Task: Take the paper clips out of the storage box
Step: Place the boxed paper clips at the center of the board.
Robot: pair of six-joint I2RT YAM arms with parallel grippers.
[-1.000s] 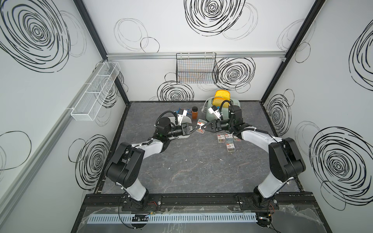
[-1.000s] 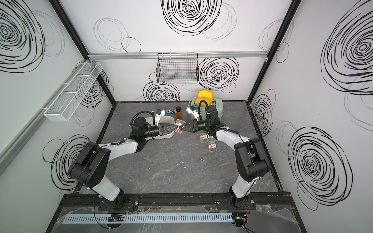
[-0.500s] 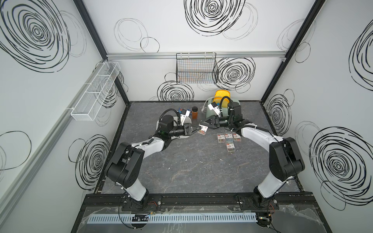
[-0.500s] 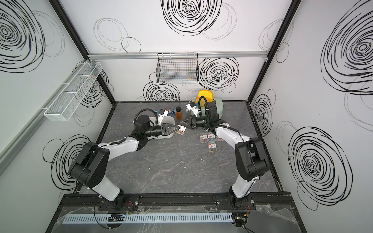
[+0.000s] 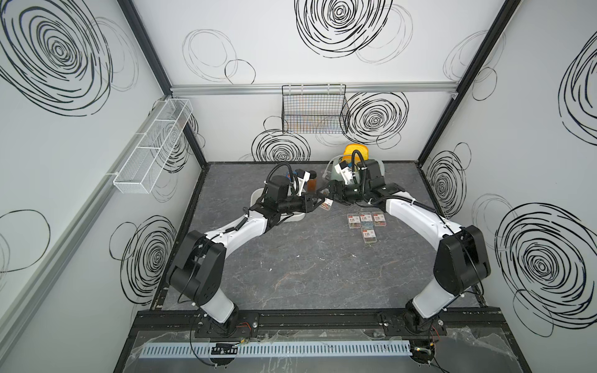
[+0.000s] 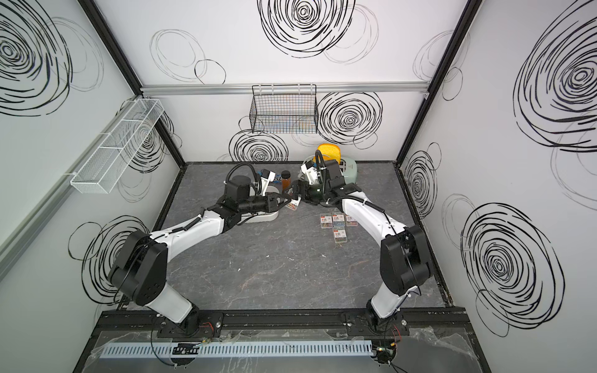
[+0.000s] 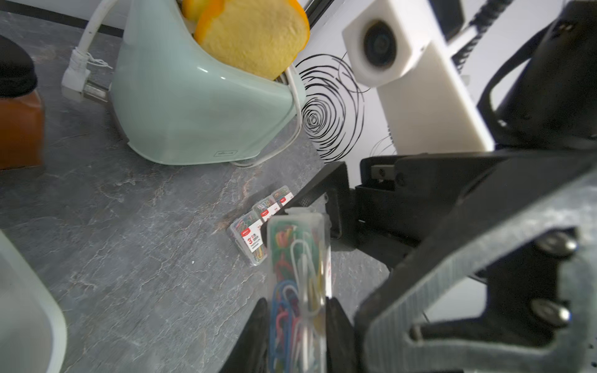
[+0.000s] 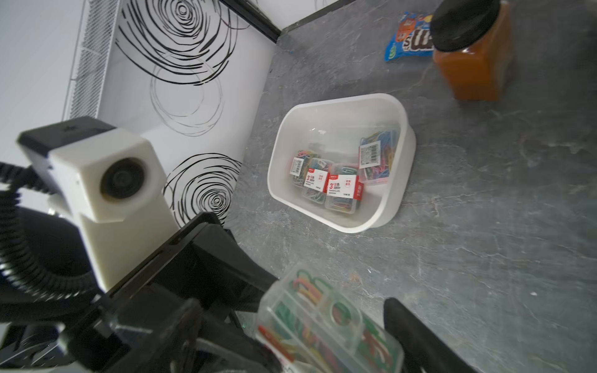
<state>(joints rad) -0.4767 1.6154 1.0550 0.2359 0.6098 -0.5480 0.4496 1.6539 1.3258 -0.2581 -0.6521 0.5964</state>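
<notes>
On the left sits the storage box [image 8: 395,206], a glossy white plastic tub with rounded corners. Only the right wrist view lets us look inside, where four boxed cases [image 8: 342,190] of clear plastic lie jumbled, red-and-white labels showing. In both top views the left arm covers them. Moving across, the left gripper [image 7: 297,323] pinches the held case [image 7: 298,274] by its flat faces, clear of the box, coloured wire loops packed inside. The right gripper [image 5: 328,193] meets it with jaws spread. One black finger [image 8: 416,339] stands just beside the case's edge, and we cannot tell if it touches. Further right, four table cases [image 5: 365,221] lie flat on the grey veined table [image 5: 307,274]. The left wrist view brings up the smooth mint toaster [image 7: 193,106] holding a spongy yellow slice [image 7: 255,35].
</notes>
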